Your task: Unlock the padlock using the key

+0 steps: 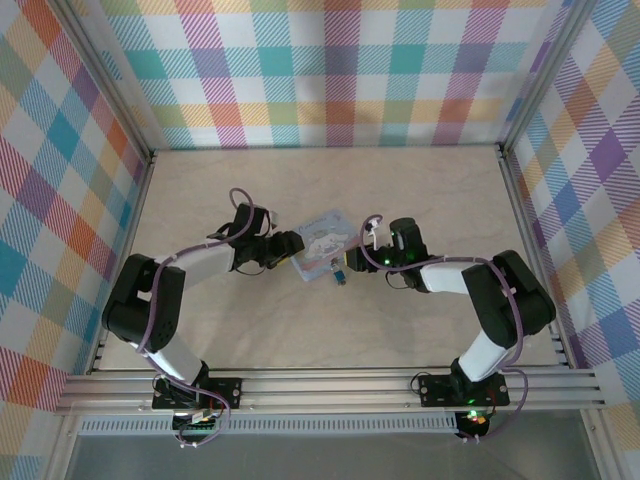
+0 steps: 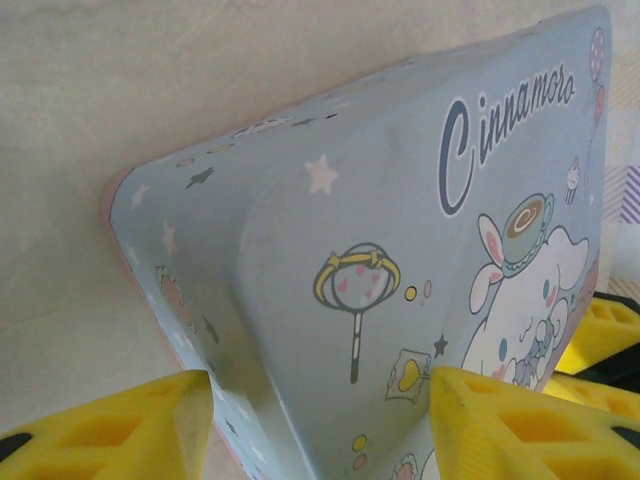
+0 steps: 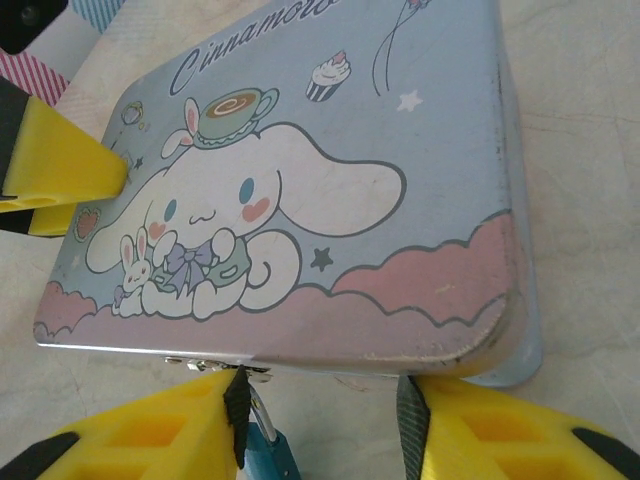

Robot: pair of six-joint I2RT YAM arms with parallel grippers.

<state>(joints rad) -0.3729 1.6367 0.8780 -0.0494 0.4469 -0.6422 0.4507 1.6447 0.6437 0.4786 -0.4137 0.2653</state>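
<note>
**Straddling the padlock at the tin's front rim**

Mid-table, the little blue padlock (image 1: 338, 272) lay just off the near rim of the pale blue cartoon tin (image 1: 320, 240). Its long axis ran from the tin toward the arms' bases. The silvery shackle end was up against the rim, at the tin's small metal clasp (image 3: 215, 366), and the blue body pointed away from it. Whether the shackle passed through the clasp could not be made out.

The right gripper (image 3: 322, 395) stood over the padlock from the right side, jaws partly open and holding nothing. The padlock sat in the gap, close against the dark pad of one yellow finger (image 3: 140, 435) and well clear of the other.

Opposite, the left gripper (image 2: 320, 390) had the corner of the tin nearest it between its fingers. They were spread about halfway, one on the picture lid and the other against the side wall, clamping it.

The tin lay lid up, turned at an angle on the pale marble-look table (image 1: 300, 180).
</note>
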